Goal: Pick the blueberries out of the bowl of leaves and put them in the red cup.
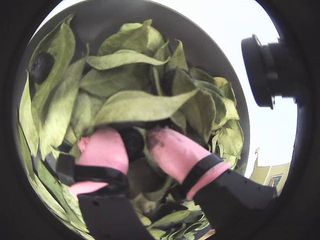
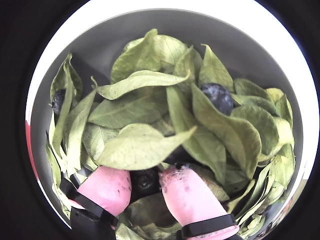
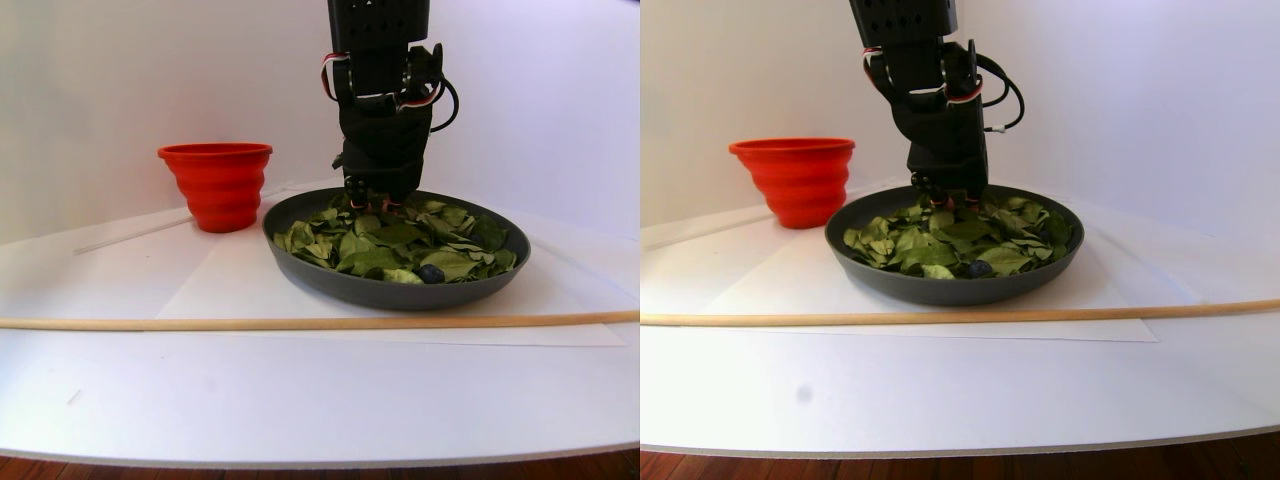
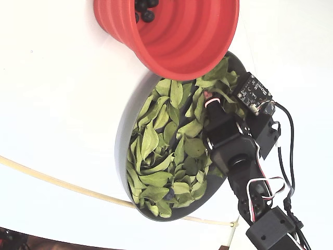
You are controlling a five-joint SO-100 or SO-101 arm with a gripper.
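Observation:
In both wrist views my gripper (image 1: 132, 134) (image 2: 145, 175) is down in the dark grey bowl (image 1: 100, 20) (image 2: 100, 45) of green leaves (image 1: 135, 105) (image 2: 140, 145). Its pink fingertips (image 2: 107, 187) press a blueberry (image 1: 132, 144) (image 2: 145, 182) from both sides, half under a large leaf. Other blueberries (image 2: 217, 96) (image 1: 41, 66) lie among the leaves. The red cup (image 3: 217, 185) (image 4: 177, 36) stands just beyond the bowl (image 3: 400, 290) and holds a few blueberries (image 4: 143, 8). In the fixed view the gripper (image 4: 208, 96) is in the bowl's cup-side half.
A thin wooden stick (image 3: 300, 322) (image 4: 52, 182) lies across the white table in front of the bowl. A second camera's black lens (image 1: 265, 70) juts in beside the gripper. One blueberry (image 3: 431, 272) (image 4: 170, 194) sits near the bowl's front rim.

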